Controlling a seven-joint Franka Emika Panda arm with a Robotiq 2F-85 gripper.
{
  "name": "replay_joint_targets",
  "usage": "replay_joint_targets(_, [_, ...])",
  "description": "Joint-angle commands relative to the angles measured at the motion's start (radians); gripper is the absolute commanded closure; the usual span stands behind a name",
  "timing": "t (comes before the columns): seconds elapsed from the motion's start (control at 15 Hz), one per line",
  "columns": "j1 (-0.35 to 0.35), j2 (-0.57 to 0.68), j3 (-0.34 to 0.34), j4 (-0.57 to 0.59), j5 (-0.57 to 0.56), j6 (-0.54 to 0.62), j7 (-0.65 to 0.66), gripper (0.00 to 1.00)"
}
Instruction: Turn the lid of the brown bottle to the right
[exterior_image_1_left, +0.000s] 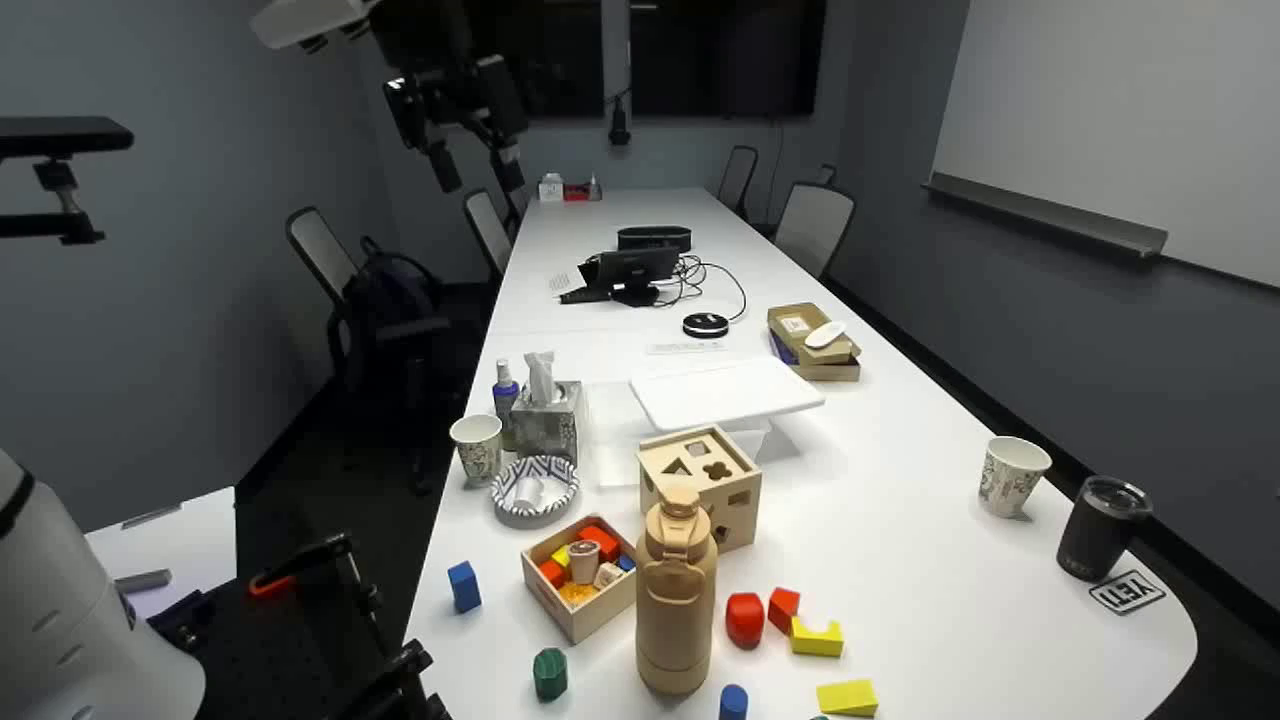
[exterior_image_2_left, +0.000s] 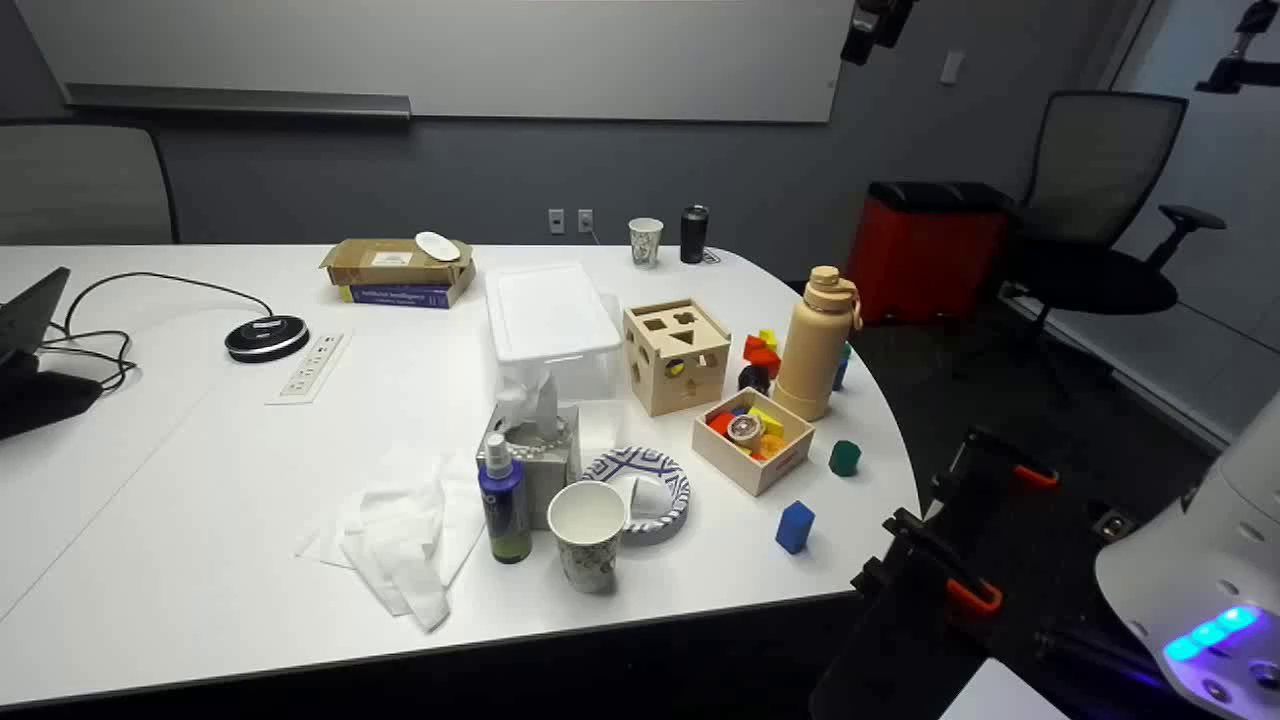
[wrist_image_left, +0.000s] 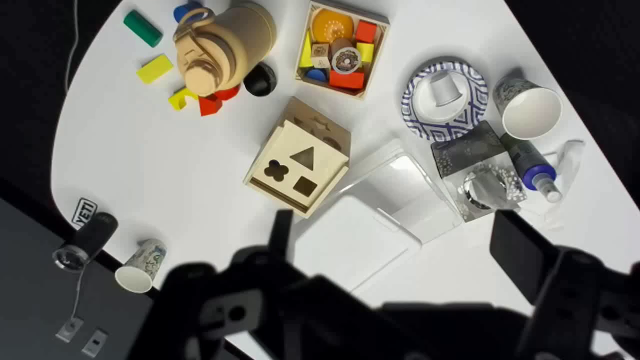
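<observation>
We're holding the gripper high, jaws wide apart, empty. Brown bottle is standing on the table, lid on; loose blocks, wooden tray, shape box are crowding it.

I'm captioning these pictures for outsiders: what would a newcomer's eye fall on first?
Probably the tall brown bottle, upright near the rounded end of the white table, with bright toy blocks scattered around it. The pale wooden box with shape holes, near the bottle, likely comes next. Then the open gripper, at the upper left of an exterior view.
</observation>
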Motion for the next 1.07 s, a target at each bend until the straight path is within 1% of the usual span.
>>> replay_joint_targets(0.0, [0.007, 0.0, -0.005, 0.002, -0.004, -0.002, 0.004, 0.0])
replay_joint_targets(0.2, [0.007, 0.0, -0.005, 0.002, -0.004, -0.002, 0.004, 0.0])
replay_joint_targets(0.4, [0.014, 0.048, -0.038, 0.06, 0.011, -0.103, -0.046, 0.0])
replay_joint_targets(0.47, [0.006, 0.059, -0.048, 0.076, 0.005, -0.126, -0.054, 0.0])
replay_joint_targets(0.73, [-0.023, 0.144, -0.13, 0.179, -0.015, -0.242, -0.142, 0.0])
replay_joint_targets(0.87, [-0.038, 0.207, -0.179, 0.237, -0.021, -0.263, -0.197, 0.0])
replay_joint_targets(1.0, [-0.058, 0.285, -0.221, 0.279, -0.026, -0.23, -0.241, 0.0])
